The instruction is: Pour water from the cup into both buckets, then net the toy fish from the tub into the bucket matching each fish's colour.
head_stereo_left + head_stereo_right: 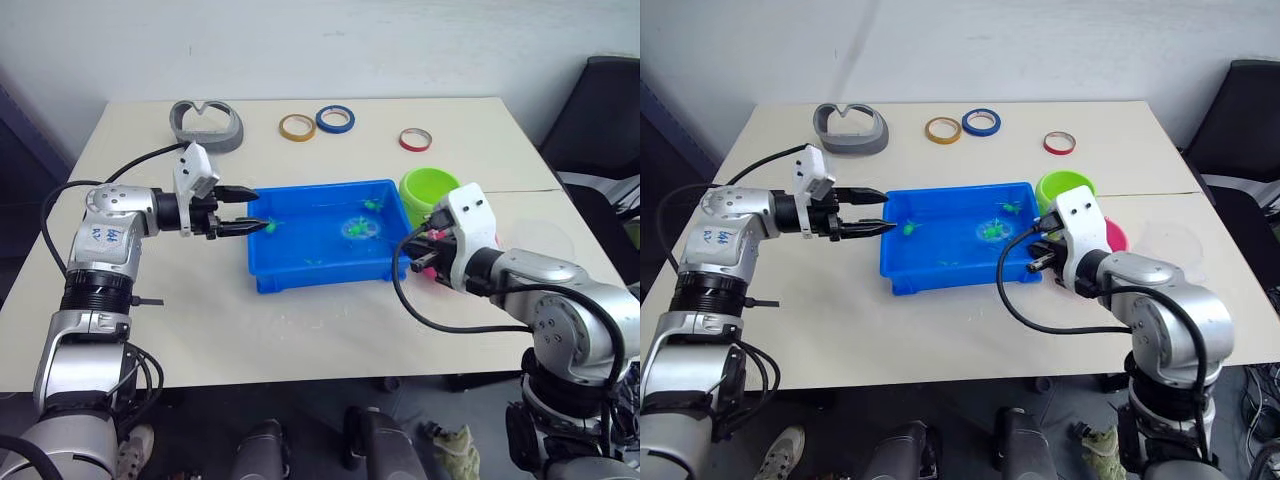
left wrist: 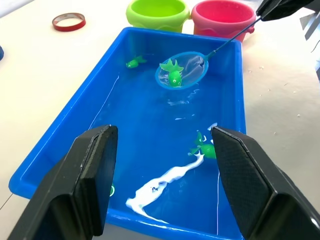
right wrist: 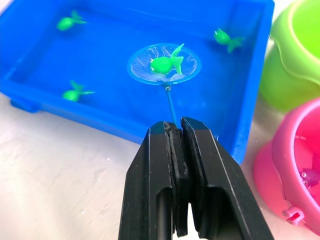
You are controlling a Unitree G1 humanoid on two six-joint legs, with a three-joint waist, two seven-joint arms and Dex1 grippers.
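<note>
Right pincer (image 3: pixel 176 137) is clamped on the net's (image 3: pixel 164 64) thin handle; hoop sits just ahead of it in the blue tub (image 2: pixel 227 165) w/ one green fish (image 3: pixel 166 64) on the mesh. Lime bucket (image 3: pixel 295 55) & pink bucket (image 3: pixel 295 150) sit beside that pincer. Left pincer (image 2: pixel 162 170) hangs wide open, empty, over tub's opposite end. Other green fish lie in the water; tub rests on counter (image 1: pixel 300 330).

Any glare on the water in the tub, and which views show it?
Left wrist view: a bright white streak of glare on the water in the tub, near a green fish. Right wrist view: no strong glare, and the net with its fish reads clearly.
</note>
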